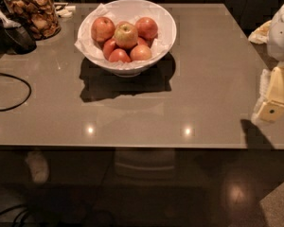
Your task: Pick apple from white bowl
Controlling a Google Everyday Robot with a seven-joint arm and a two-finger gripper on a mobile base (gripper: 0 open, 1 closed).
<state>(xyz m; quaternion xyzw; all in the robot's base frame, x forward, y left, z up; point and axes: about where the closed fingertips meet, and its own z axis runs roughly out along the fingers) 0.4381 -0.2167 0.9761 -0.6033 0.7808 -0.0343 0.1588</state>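
The white bowl (166,26), lined with crinkled white paper, stands at the back middle of the grey table (132,112). It holds several apples. The paler yellow-green apple (126,35) with a light red blush sits on top of the pile at the centre, with redder apples around and under it. My gripper (270,109), a cream-coloured piece below the white arm (281,32), hangs over the table's right edge, far to the right of the bowl and nearer the front. It holds nothing that I can see.
A glass jar of brown snacks (35,11) stands at the back left, with a dark scoop-like object (16,34) beside it. A black cable (12,91) loops on the left of the table. A pale crumpled part of my arm shows at the right edge.
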